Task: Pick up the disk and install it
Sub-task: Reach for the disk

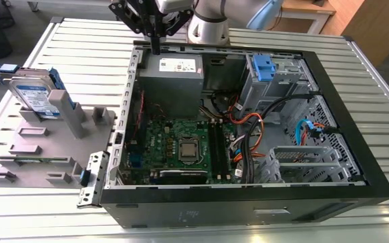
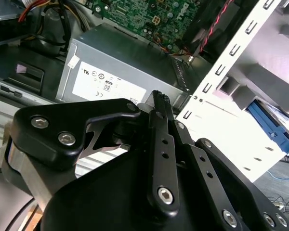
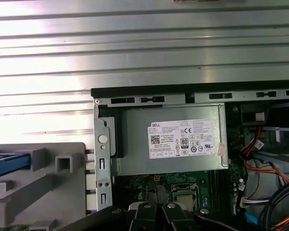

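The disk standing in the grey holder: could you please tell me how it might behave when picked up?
The disk is a metal slab, so probably stiff and heavy for its size. It stands on edge in the grey holder, so a sideways push might tip it. Its blue bracket looks plastic and may flex.

The gripper (image 1: pixel 156 49), fingers together, hangs over the case (image 1: pixel 248 210) rim, just above the power supply (image 1: pixel 170 83). Toward the exterior view's left, the space above the fixture (image 1: pixel 39 152) is open. The disk (image 1: pixel 34 98) stands upright there, with a grey post (image 1: pixel 69 114) just beside it. Inside the case, cables (image 1: pixel 248 126) cross in front of the drive cage (image 1: pixel 275 76).
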Controlling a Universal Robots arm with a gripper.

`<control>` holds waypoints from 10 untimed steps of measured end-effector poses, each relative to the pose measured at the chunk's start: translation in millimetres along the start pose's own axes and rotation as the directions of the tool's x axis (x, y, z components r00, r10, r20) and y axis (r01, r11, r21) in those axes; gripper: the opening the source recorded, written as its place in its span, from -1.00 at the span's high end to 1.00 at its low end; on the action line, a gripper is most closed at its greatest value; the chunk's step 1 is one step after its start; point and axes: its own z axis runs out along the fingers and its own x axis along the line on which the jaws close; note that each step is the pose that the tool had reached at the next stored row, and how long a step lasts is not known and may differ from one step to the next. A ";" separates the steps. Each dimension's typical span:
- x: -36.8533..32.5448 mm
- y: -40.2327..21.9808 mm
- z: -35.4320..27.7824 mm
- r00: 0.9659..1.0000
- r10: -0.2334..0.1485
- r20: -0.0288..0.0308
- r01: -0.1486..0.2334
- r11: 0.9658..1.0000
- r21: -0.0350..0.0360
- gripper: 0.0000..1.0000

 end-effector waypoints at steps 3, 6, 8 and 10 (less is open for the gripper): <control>6.9 -0.5 -0.1 1.000 0.000 0.000 0.000 1.000 0.000 0.79; 13.3 -1.0 -0.3 1.000 0.000 0.001 0.000 1.000 0.000 0.79; 17.9 -1.3 -0.4 1.000 0.000 0.001 0.000 1.000 0.000 0.79; 22.8 -1.7 -0.5 1.000 0.000 0.001 0.000 1.000 0.000 0.79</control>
